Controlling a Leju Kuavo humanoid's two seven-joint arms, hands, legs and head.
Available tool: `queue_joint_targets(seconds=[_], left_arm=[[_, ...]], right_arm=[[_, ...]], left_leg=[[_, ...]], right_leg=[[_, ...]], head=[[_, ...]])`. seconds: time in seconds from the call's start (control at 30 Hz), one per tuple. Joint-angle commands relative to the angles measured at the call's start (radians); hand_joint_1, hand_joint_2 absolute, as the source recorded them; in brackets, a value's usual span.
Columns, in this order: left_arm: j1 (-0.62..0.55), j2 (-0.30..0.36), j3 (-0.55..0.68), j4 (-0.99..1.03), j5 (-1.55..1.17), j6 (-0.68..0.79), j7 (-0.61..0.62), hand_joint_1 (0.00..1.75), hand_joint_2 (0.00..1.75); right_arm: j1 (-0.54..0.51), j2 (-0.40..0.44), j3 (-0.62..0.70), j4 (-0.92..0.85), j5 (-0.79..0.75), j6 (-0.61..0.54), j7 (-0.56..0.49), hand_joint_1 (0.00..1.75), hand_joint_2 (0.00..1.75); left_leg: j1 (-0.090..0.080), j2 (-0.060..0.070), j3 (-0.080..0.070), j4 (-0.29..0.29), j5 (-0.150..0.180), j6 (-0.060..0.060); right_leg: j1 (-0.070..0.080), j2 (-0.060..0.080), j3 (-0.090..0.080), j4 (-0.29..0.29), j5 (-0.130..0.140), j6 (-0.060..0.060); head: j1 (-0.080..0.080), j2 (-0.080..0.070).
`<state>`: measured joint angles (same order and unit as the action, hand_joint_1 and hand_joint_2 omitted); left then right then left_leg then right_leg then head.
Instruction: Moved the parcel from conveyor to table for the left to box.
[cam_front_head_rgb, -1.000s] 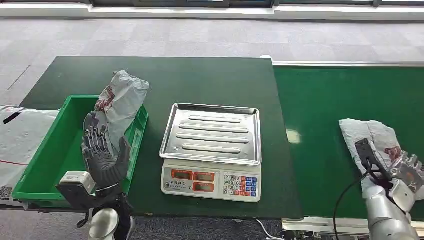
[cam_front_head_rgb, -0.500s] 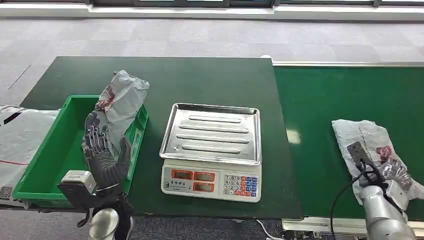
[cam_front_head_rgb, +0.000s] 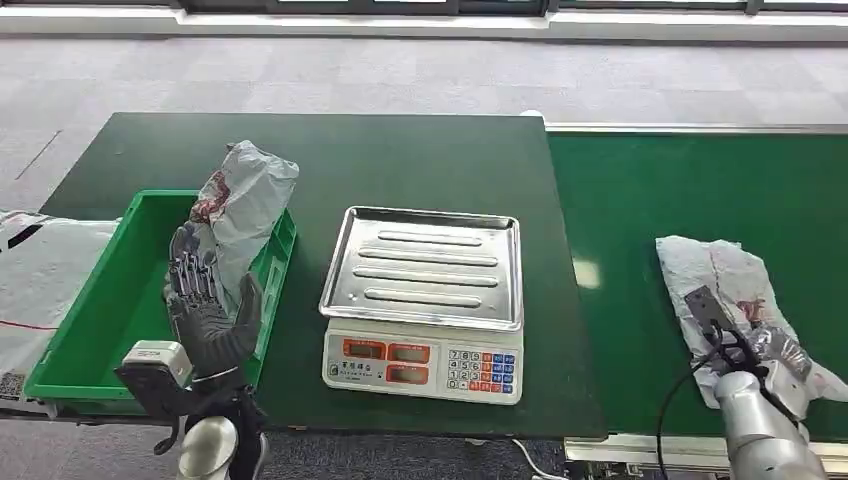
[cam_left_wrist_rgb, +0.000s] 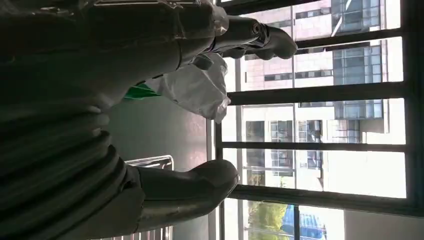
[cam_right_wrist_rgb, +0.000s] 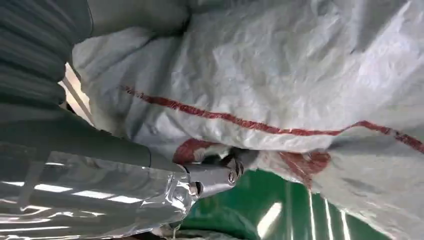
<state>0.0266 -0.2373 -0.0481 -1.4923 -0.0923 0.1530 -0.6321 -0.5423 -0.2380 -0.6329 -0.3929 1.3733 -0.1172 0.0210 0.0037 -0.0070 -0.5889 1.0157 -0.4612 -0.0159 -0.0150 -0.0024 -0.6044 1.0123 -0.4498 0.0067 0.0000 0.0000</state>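
- right hand is grabbing the white parcel on the conveyor (crinkly bag)
- left hand held up with fingers spread, holding nothing, over the green box

The scale sits mid-table. Left of the scale lies the bin, a bag leaning on its far rim. Right of the scale runs the conveyor, carrying the parcel
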Motion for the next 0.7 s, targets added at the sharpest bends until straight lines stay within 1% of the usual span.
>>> queue_joint_targets(seconds=[0.03, 0.1, 0.13, 0.33, 0.4, 0.43, 0.5, 0.57, 0.6, 0.63, 0.67, 0.7], left_arm=[[-0.014, 0.011, 0.040, 0.022, 0.014, 0.008, 0.000, 0.00, 1.75], [-0.012, 0.012, 0.039, 0.018, 0.017, 0.010, 0.000, 0.00, 1.75], [-0.011, 0.012, 0.038, 0.016, 0.018, 0.012, 0.000, 0.00, 1.75], [-0.011, 0.016, 0.026, 0.020, 0.021, 0.016, 0.001, 0.00, 1.75], [-0.010, 0.016, 0.028, 0.019, 0.022, 0.018, 0.002, 0.00, 1.75], [-0.003, 0.015, 0.031, 0.009, 0.025, 0.023, 0.002, 0.00, 1.75], [0.011, 0.015, 0.031, -0.009, 0.025, 0.026, 0.002, 0.00, 1.75], [0.012, 0.015, 0.031, -0.010, 0.025, 0.026, 0.002, 0.00, 1.75], [0.012, 0.015, 0.031, -0.010, 0.025, 0.027, 0.002, 0.00, 1.75], [0.011, 0.015, 0.031, -0.009, 0.025, 0.027, 0.002, 0.00, 1.75], [0.011, 0.015, 0.031, -0.009, 0.025, 0.027, 0.002, 0.00, 1.75], [0.013, 0.013, 0.032, -0.011, 0.026, 0.029, 0.003, 0.00, 1.75]], right_arm=[[-0.031, 0.022, 0.054, 0.019, -0.001, 0.015, 0.006, 1.75, 1.75], [-0.033, 0.023, 0.059, 0.017, -0.002, 0.015, 0.009, 1.75, 1.75], [-0.032, 0.024, 0.061, 0.015, -0.005, 0.013, 0.011, 1.75, 1.75], [-0.029, 0.022, 0.078, -0.005, -0.014, -0.005, 0.005, 1.75, 1.75], [-0.027, 0.032, 0.076, -0.036, -0.020, -0.064, -0.021, 1.75, 1.75], [-0.027, 0.050, 0.073, -0.075, -0.035, -0.145, -0.058, 1.75, 1.75], [-0.027, 0.068, 0.093, -0.125, -0.044, -0.138, -0.050, 1.75, 1.75], [-0.027, 0.071, 0.094, -0.129, -0.045, -0.137, -0.048, 1.75, 1.75], [-0.023, 0.071, 0.097, -0.134, -0.048, -0.134, -0.044, 1.75, 1.75], [-0.021, 0.070, 0.097, -0.134, -0.049, -0.135, -0.044, 1.75, 1.75], [-0.021, 0.070, 0.097, -0.134, -0.049, -0.135, -0.044, 1.75, 1.75], [-0.013, 0.083, 0.098, -0.172, -0.076, -0.232, -0.101, 1.75, 1.75]], left_leg=[[0.000, 0.003, 0.002, -0.001, 0.000, 0.000], [0.000, 0.005, 0.004, -0.003, 0.000, 0.000], [0.000, 0.003, 0.002, -0.001, 0.000, 0.000], [0.000, 0.003, 0.004, -0.002, 0.000, 0.000], [0.000, 0.003, 0.003, -0.002, 0.000, 0.000], [0.000, 0.002, 0.002, -0.001, 0.000, 0.000], [0.000, 0.005, 0.004, -0.002, -0.001, 0.000], [0.000, 0.004, 0.001, -0.001, -0.001, 0.000], [0.000, 0.005, 0.002, -0.002, -0.001, 0.000], [0.000, 0.003, 0.002, -0.001, -0.001, 0.000], [0.000, 0.005, 0.004, -0.002, -0.001, 0.000], [0.000, 0.003, 0.002, -0.001, 0.000, 0.000]], right_leg=[[0.000, 0.003, 0.001, -0.001, 0.001, -0.001], [0.001, 0.004, 0.003, -0.003, 0.001, -0.001], [0.000, 0.003, 0.001, -0.001, 0.001, -0.001], [0.000, 0.003, 0.003, -0.002, 0.001, -0.001], [0.000, 0.002, 0.002, -0.002, 0.001, -0.001], [0.000, 0.002, 0.001, -0.001, 0.000, -0.001], [0.000, 0.005, 0.003, -0.003, 0.001, -0.001], [0.000, 0.004, 0.000, 0.000, 0.001, -0.001], [0.000, 0.005, 0.001, -0.001, 0.001, -0.001], [0.000, 0.003, 0.001, -0.001, 0.000, -0.001], [0.000, 0.004, 0.002, -0.002, 0.001, -0.001], [0.000, 0.002, 0.001, -0.001, 0.000, -0.001]], head=[[0.000, 0.000], [0.000, 0.000], [0.000, 0.000], [0.000, 0.000], [0.000, 0.000], [0.000, 0.000], [0.000, 0.000], [0.000, 0.000], [0.000, 0.000], [0.000, 0.000], [0.000, 0.000], [0.000, 0.000]])
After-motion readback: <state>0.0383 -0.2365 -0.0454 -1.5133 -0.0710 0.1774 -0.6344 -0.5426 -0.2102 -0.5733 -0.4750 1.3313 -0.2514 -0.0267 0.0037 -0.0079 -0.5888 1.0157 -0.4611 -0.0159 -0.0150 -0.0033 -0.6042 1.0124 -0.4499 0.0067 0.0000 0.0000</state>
